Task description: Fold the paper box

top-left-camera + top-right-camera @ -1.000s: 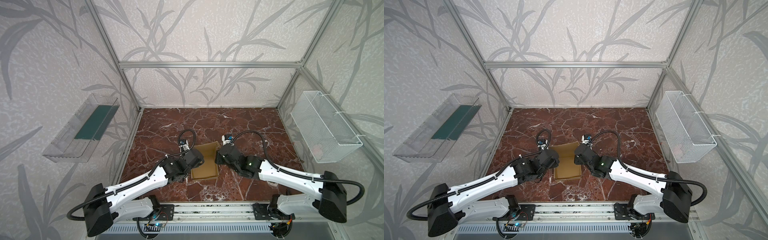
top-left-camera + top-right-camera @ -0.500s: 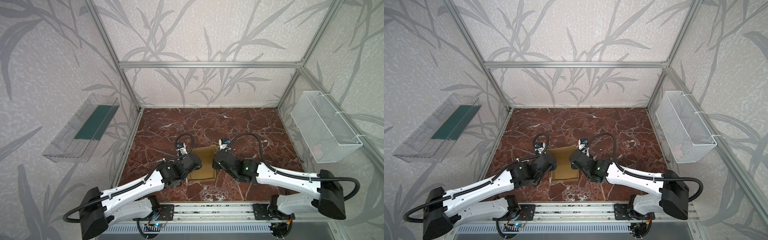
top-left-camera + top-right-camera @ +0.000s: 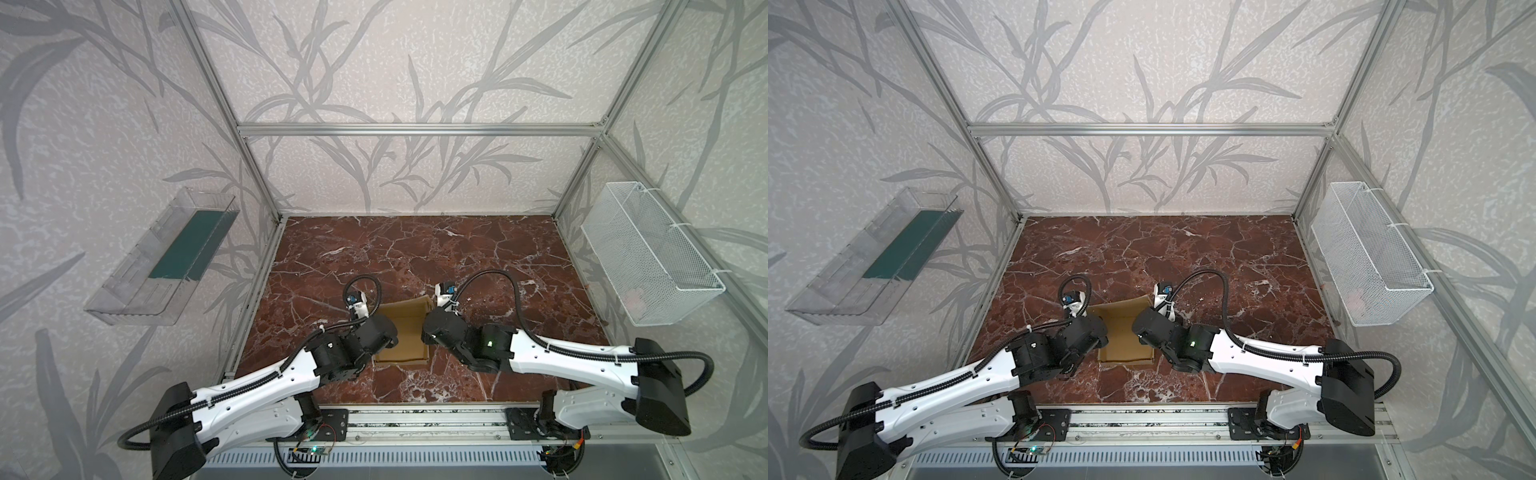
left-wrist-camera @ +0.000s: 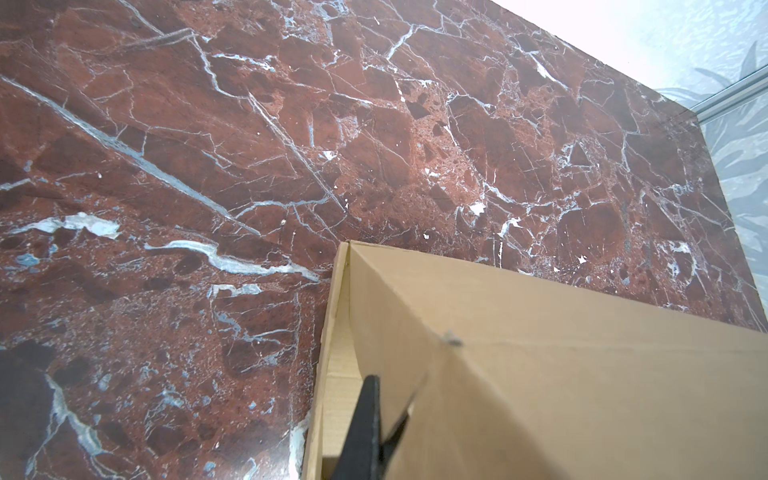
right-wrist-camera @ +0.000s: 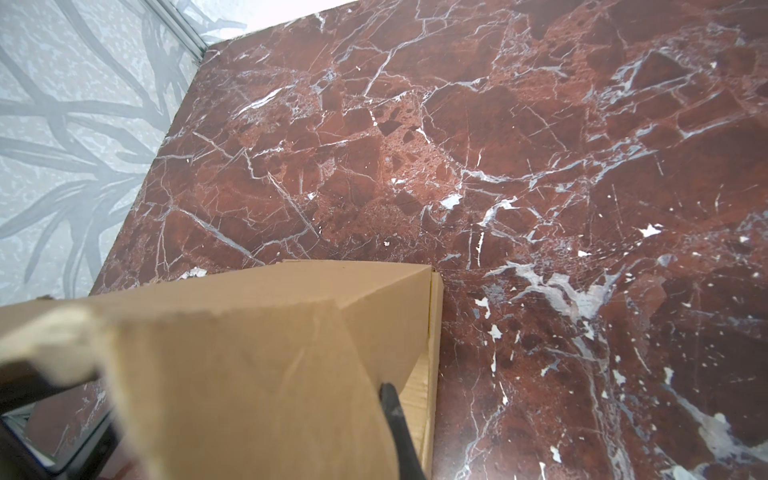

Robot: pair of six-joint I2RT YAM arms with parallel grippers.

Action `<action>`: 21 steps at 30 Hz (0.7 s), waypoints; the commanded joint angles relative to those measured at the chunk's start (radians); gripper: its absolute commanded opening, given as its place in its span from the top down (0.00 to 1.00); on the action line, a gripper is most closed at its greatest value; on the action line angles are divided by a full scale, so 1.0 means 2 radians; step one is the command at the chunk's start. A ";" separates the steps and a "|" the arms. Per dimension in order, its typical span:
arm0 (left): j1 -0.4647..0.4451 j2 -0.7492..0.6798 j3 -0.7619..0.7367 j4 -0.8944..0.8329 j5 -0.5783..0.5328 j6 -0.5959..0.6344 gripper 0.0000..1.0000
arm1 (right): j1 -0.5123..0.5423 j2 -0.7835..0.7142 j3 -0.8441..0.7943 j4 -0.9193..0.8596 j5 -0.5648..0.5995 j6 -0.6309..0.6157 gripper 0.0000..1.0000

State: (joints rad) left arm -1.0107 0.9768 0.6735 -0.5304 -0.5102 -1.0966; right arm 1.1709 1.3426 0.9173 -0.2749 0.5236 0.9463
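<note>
Slid nearer front, paper box lies long axis front-back, open side up.

Bright, even light — wrist foregrounds blurred.

Red-brown marble tabletop carried the paper box, resting flat on it, open side up. Box sat between left fingers and right fingers, one at each side wall.
</note>
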 commanded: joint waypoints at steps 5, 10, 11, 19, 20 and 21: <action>-0.012 -0.004 -0.013 -0.031 -0.002 -0.027 1.00 | 0.005 0.021 0.001 -0.032 -0.003 0.032 1.00; -0.017 -0.005 -0.017 -0.032 -0.004 -0.033 1.00 | 0.011 0.031 0.007 -0.031 0.001 0.042 1.00; -0.019 -0.006 -0.018 -0.033 -0.004 -0.034 1.00 | 0.012 0.032 0.006 -0.031 0.004 0.043 1.00; -0.033 -0.013 -0.038 -0.030 -0.010 -0.055 1.00 | 0.027 0.035 -0.005 -0.025 0.010 0.049 1.00; -0.035 -0.014 -0.041 -0.031 -0.010 -0.058 1.00 | 0.032 0.034 -0.005 -0.026 0.016 0.049 1.00; -0.037 -0.015 -0.043 -0.030 -0.012 -0.060 1.00 | 0.035 0.034 -0.005 -0.027 0.023 0.049 1.00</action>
State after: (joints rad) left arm -1.0698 0.9535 0.6186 -0.5365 -0.5575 -1.1690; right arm 1.2179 1.3888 0.9207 -0.2676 0.5636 1.0279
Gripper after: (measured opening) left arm 0.048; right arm 0.048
